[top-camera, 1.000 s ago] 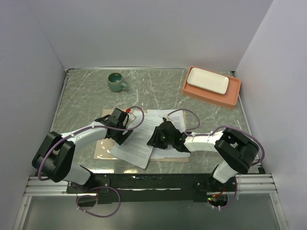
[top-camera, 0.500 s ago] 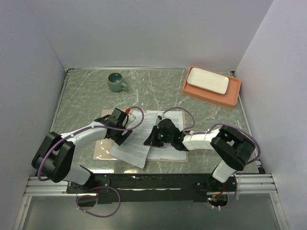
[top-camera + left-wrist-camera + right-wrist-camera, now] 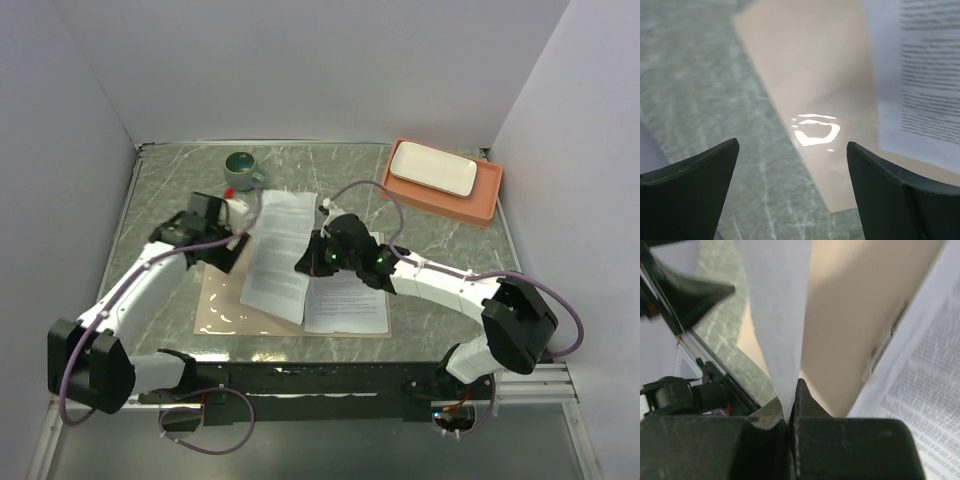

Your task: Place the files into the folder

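Obstacle over folder (image 3: 216,306): lifted sheet (image 3: 280,250)

High rear camera overlooks table (image 3: 170,190); close wrist cameras share the folder (image 3: 805,65).

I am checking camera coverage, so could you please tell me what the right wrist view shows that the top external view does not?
Only the right wrist view shows the pinch close up: the right gripper shut on the edge of the lifted sheet. Only the top external view shows the cup and the tray with its plate. Both show the lifted sheet, the folder and the flat sheet lying on it.
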You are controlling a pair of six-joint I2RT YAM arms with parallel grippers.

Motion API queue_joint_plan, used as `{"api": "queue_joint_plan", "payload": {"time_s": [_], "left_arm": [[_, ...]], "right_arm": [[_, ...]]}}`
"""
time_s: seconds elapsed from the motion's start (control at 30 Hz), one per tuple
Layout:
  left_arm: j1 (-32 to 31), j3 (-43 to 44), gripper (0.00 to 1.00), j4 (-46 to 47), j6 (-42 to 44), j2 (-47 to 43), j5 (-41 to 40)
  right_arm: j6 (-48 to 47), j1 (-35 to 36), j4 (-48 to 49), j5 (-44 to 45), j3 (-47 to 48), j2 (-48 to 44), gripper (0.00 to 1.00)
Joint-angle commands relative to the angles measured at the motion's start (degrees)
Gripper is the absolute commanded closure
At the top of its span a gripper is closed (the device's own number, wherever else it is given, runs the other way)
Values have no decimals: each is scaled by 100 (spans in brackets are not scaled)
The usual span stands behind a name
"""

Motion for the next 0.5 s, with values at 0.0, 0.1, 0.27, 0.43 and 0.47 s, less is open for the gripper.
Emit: {"api": "queue_joint_plan", "payload": {"time_s": [0.0,0.1,0.27,0.43,0.47], "left_arm": [[1054,375,4,-462,574,-347,503],[1809,217,4,-444,1014,-365,775],[2864,-99,4,-260,1506,-190,1346],[3121,-511,4,179,1524,-303,1585],[3121,-582,4,258,1524,-321,1611]], "right_arm": [[-993,-232,-394,-80,529,-150,100],[-1477,-469,-175,-827,793,122,100],[-2426,-628,-96,-1162,1066,351,100],[-3059,-628,-104,-1188,1118,351,100],[-3112,-628,-148,-1232,1153,395,100]]}}
